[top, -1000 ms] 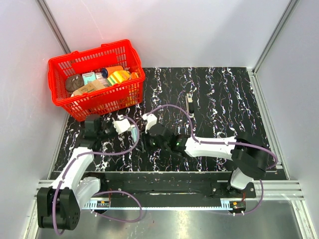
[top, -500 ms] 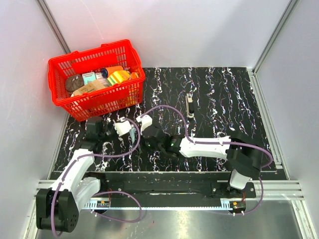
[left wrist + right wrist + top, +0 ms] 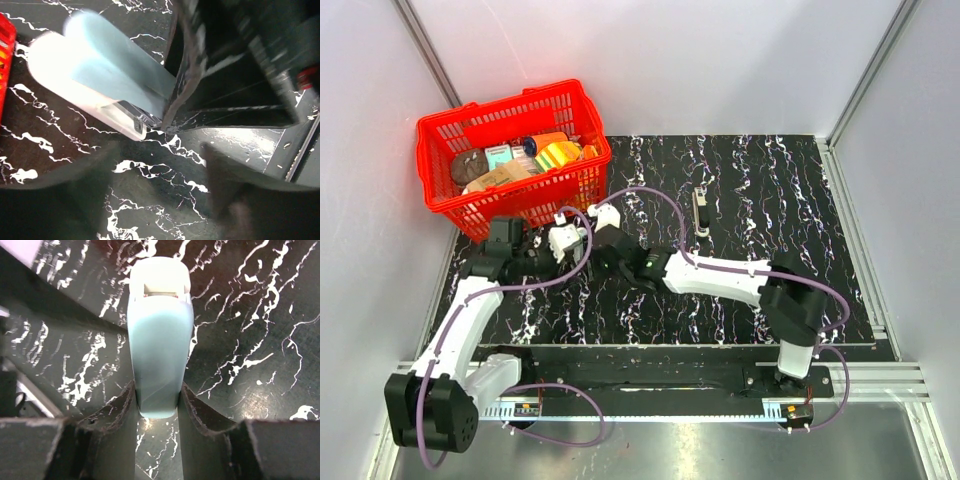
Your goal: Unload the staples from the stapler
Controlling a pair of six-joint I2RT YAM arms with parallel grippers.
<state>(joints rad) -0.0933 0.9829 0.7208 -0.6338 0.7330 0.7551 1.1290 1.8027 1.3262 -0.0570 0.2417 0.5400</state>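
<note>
The stapler, light blue on top with a white base, hangs well above the black marbled mat. My right gripper is shut on its blue rear end, one finger on each side. In the left wrist view the stapler points up-left, with a right finger pressed to its end. My left gripper stands open beside the stapler, its blurred fingers wide apart over bare mat, holding nothing. From above, both grippers meet at the stapler in front of the basket. No staples show.
A red basket full of small goods stands at the mat's far-left corner, close behind the grippers. A small narrow dark object lies on the mat further right. Grey walls close in both sides.
My left gripper has opened from shut. Both arms have shifted away from the near edge toward the basket, the right one carrying the stapler with it.
</note>
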